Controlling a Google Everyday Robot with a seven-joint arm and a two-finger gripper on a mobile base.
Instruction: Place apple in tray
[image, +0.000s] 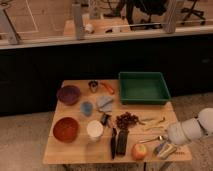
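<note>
Tabletop (75, 152) holds everything; tray (142, 88) sits at the far edge, well beyond the gripper (170, 143) and slightly left. Gripper hangs low at the near right corner, grip state impossible to tell; apple (139, 151) lies just left of it

One table (75, 150) bears one tray (142, 74). In front of the tray: one apple (139, 150), one grape cluster (127, 120), one white cup (95, 129). To its left: two bowls, a purple bowl (68, 94) and a red bowl (66, 129). One gripper (169, 142) hangs front-right of the tray.
</note>
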